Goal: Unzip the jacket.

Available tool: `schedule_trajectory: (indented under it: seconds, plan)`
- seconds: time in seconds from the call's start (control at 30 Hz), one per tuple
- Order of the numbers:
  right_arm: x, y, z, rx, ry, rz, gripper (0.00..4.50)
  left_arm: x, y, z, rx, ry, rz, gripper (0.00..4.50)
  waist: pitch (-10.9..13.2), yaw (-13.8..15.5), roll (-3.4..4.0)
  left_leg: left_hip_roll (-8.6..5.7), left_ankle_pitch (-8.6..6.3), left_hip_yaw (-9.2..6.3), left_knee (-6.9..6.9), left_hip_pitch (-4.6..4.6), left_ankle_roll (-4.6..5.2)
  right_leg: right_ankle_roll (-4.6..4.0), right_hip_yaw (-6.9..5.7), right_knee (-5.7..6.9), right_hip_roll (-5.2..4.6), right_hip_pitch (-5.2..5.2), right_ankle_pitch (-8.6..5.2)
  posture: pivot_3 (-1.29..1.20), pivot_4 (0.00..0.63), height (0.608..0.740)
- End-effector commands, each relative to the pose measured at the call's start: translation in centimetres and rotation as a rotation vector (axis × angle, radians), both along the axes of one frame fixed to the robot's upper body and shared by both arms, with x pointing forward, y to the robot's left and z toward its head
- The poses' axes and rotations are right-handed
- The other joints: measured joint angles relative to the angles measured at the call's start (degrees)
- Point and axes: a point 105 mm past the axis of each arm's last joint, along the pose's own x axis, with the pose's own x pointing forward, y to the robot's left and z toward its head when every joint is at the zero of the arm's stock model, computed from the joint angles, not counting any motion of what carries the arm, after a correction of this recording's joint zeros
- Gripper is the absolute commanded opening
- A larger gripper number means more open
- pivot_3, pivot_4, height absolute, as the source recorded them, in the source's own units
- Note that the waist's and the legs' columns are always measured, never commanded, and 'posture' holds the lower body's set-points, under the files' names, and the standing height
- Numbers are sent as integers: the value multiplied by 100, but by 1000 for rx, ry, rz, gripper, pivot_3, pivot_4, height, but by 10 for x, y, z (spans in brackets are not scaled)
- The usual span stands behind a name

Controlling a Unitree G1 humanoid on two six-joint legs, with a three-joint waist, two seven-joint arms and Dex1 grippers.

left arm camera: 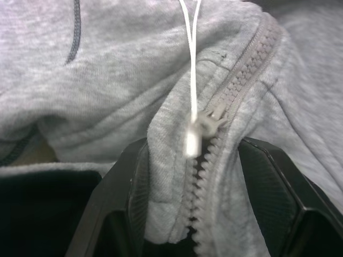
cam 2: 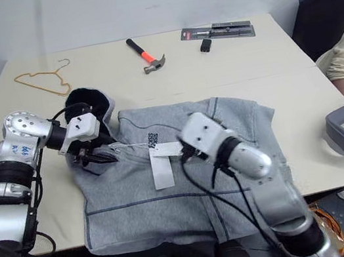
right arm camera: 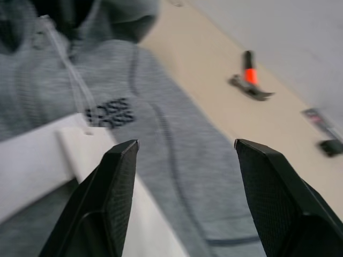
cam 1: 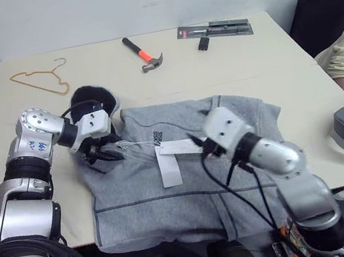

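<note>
Lying flat on the table (cam 1: 231, 85), the jacket (cam 1: 170, 195) has its dark-lined hood (cam 1: 90, 99) toward the hanger (cam 1: 143, 55). Its zipper (left arm camera: 214, 144) top is clamped in the left pincer (left arm camera: 195, 176) by the collar. Just right of the chest logo (cam 1: 157, 137), above a white tag (cam 1: 168, 162), the right pincer (right arm camera: 185, 160) hovers, fingers apart, holding nothing.

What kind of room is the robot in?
Probably an office or a workroom. There are plain pale tables pushed together, a black office chair at the side, and tools such as a hammer lying out beside the jacket.
</note>
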Motion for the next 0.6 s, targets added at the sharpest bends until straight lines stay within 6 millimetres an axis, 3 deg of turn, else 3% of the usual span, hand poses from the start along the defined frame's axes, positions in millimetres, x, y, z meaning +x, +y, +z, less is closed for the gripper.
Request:
schedule_trajectory:
  seconds: [0.03,0.13,0.23,0.27,0.43,0.6]
  plan:
    - [-3,26,-4,15,74,69,2825,-19,-8,8,17,53,-138,2624,0,14,0,0,-1,0,0,-2,1,0,0,-1,-1,0,0,0,150,740]
    - [-15,54,-16,-3,157,157,2825,-22,-11,4,39,51,-169,2624,0,19,-1,-3,-3,-1,3,-3,6,0,-1,-6,-5,1,0,0,150,740]
    - [-20,65,-19,-31,156,188,2825,-20,-13,2,41,46,-178,2624,0,28,-1,-3,-3,-2,4,-5,6,0,-5,-8,-4,1,0,0,150,740]
    - [-19,66,-18,-39,141,183,2825,-20,-14,1,41,44,-182,2624,-1,29,-1,-4,-4,-2,6,-7,7,0,-6,-10,-5,1,0,0,150,740]
    - [-4,59,-19,-202,-34,105,4350,-19,-18,3,26,41,-185,2624,-1,17,-2,-5,-8,-1,14,-9,15,2,-6,-10,-4,0,1,0,150,740]
    - [4,51,-28,-306,-100,66,4433,-16,-19,5,24,36,-182,2624,-1,17,-2,-4,-8,1,10,-11,14,2,-5,-12,-2,-4,1,0,150,740]
